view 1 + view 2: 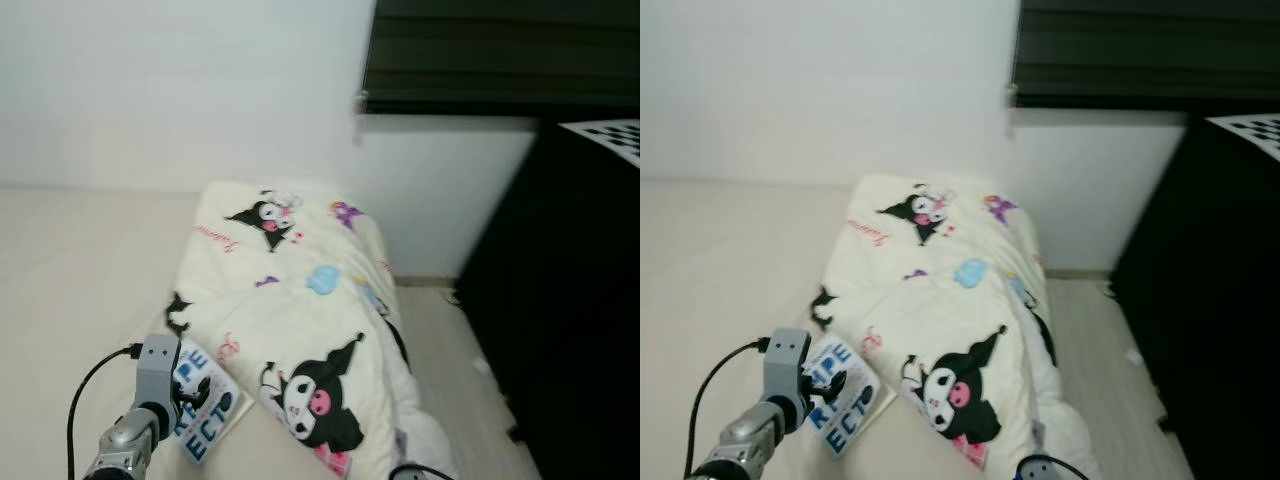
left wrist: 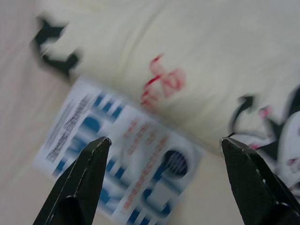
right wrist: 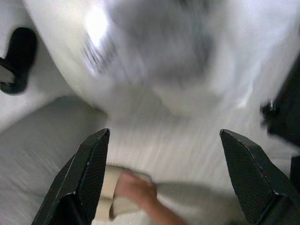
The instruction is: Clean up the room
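Note:
A white booklet with big blue letters (image 1: pixel 207 408) lies flat on the cream bed (image 1: pixel 80 270), tucked against the edge of a rumpled cartoon-print blanket (image 1: pixel 310 330). My left gripper (image 1: pixel 198 392) hovers just above the booklet; in the left wrist view the booklet (image 2: pixel 122 159) sits between and below the open fingers (image 2: pixel 91 159) of that gripper (image 2: pixel 164 140), which holds nothing. My right gripper (image 3: pixel 164 133) is open too, low beside the bed over blurred white cloth (image 3: pixel 154 56) and pale floor.
A tall black cabinet (image 1: pixel 570 300) stands at the right, with a narrow strip of floor (image 1: pixel 450 350) between it and the bed. A dark blind (image 1: pixel 500 50) hangs on the white wall. A person's foot in a beige slipper (image 3: pixel 131 190) shows under the right gripper.

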You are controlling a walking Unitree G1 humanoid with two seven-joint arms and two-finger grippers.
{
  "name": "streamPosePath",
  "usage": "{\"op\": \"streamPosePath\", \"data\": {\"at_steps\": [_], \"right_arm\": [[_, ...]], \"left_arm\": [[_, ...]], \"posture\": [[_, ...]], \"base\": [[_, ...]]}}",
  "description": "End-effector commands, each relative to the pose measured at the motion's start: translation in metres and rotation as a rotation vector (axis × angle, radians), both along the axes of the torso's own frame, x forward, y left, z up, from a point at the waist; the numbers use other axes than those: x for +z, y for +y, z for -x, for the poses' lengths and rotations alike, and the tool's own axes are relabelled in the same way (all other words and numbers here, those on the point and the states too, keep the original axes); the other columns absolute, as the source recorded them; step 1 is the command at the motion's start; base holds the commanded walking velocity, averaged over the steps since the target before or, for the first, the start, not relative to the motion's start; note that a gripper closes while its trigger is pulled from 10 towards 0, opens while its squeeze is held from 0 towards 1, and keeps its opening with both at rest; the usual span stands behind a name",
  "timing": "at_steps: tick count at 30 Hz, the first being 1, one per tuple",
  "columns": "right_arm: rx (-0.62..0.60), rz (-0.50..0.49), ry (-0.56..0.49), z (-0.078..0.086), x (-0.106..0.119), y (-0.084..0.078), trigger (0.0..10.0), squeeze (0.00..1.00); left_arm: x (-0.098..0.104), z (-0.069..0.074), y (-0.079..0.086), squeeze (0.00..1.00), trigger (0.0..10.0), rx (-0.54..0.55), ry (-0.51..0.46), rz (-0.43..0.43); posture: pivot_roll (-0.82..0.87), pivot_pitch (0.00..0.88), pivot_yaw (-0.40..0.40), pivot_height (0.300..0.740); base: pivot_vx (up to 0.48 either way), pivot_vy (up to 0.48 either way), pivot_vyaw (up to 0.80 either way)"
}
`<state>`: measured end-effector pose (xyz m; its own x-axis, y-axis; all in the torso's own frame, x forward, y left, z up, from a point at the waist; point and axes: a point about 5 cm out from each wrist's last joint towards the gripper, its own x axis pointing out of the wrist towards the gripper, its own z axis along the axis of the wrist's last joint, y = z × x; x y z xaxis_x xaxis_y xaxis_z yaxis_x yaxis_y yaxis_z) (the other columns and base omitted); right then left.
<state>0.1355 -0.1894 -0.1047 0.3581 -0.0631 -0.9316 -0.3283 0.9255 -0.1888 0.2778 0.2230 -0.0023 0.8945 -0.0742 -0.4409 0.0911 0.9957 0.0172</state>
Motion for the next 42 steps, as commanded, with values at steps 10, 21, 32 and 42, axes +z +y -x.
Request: {"op": "streamPosePath", "data": {"at_steps": [10, 21, 32, 42], "right_arm": [[-0.164, -0.029, -0.041, 0.008, -0.002, -0.002, 10.0, 0.0], [-0.106, -0.18, -0.536, -0.106, 0.072, -0.043, 10.0, 0.0], [0.015, -0.256, -0.988, -0.188, 0.171, -0.039, 10.0, 0.0], [0.325, -0.646, -0.805, -0.185, 0.163, 0.067, 10.0, 0.0]], "left_arm": [[-0.007, 0.006, -0.002, 0.0, 10.0, -0.04, 0.049, 0.022], [-0.003, 0.002, -0.004, 0.0, 10.0, -0.073, 0.039, -0.033], [0.0, -0.003, -0.008, 0.0, 10.0, -0.064, 0.018, -0.039], [0.009, -0.012, -0.015, 0.0, 10.0, -0.018, -0.058, -0.028]], "posture": [[0.01, 0.0, -0.065, 0.74], [0.0, 0.0, -0.056, 0.74], [0.0, 0.0, -0.053, 0.74], [0.01, 0.0, -0.044, 0.7]], "base": [[0.0, 0.0, 0.0], [-0.153, 0.0, 0.0], [0.0, 0.0, 0.0], [0.0, 0.0, 0.0]]}}
